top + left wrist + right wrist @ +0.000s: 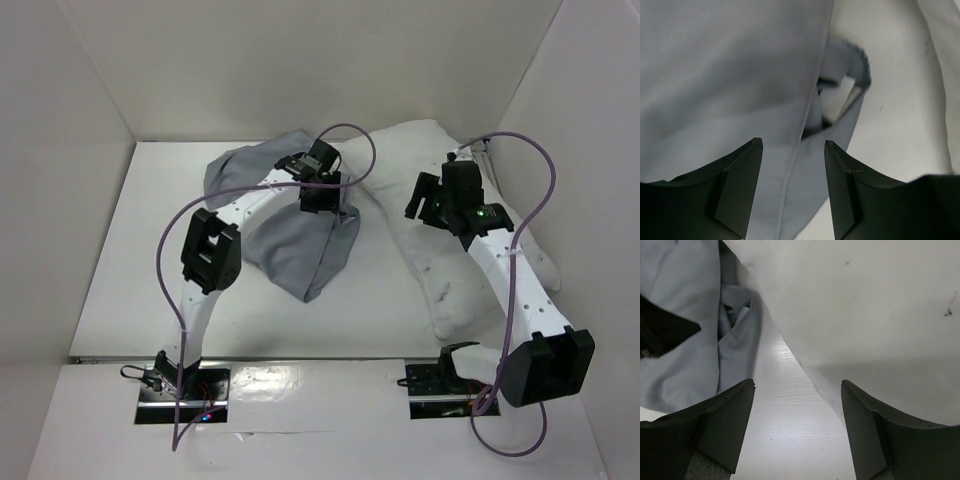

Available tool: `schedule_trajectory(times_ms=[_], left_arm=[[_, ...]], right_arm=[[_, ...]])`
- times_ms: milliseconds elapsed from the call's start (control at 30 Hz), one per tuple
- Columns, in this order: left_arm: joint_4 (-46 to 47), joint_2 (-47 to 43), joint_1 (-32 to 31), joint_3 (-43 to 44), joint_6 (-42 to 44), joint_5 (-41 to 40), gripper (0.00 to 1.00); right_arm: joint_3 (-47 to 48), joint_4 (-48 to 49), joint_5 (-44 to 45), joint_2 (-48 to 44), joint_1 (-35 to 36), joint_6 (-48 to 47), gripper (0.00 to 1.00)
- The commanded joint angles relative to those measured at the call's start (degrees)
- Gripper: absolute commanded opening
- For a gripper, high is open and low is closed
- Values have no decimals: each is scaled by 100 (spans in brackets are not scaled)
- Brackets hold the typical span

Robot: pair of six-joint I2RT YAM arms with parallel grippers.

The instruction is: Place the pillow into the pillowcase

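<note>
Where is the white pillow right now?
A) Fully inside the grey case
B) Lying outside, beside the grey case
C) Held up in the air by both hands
B: the pillow lies wholly uncovered next to the crumpled case, with none of it inside.

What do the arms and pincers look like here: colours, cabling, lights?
Left arm and right arm: white links dotted with small holes, bulky black joint housings, each with a looping purple cable. A green light glows near the right wrist. Left pincer and right pincer: matte black, wedge-shaped fingers.
</note>
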Motion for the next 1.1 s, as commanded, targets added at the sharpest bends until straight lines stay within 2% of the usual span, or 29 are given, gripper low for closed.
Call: schedule_trajectory(times_ms=[0, 233, 567, 700, 733, 767, 833, 933, 1067], left_arm=[[-115, 478, -39, 756, -86, -346, 65], [-115, 1015, -39, 1075, 29, -328, 66], [-115, 1252, -144, 1022, 196, -591, 58], [-115, 1191, -144, 1022, 196, -654, 33], [-185, 1078, -144, 1022, 196, -706, 19], [-186, 1024, -144, 1075, 196, -706, 14], [-317, 762, -144, 1075, 196, -706, 6], [-370, 471, -144, 961, 196, -593, 0], [-432, 58, -22, 820, 249, -372, 0]], right_arm=[[-19, -203, -12, -250, -105, 79, 77], [34, -255, -12, -137, -229, 26, 79], [139, -255, -12, -83, -282, -27, 79], [139, -255, 41, -83, -282, -27, 79], [139, -255, 41, -31, -282, -27, 79], [139, -255, 41, -30, -282, -79, 79], [192, -308, 41, 22, -282, -80, 79], [192, -308, 41, 22, -282, -132, 79], [253, -308, -20, 75, -282, -132, 79]])
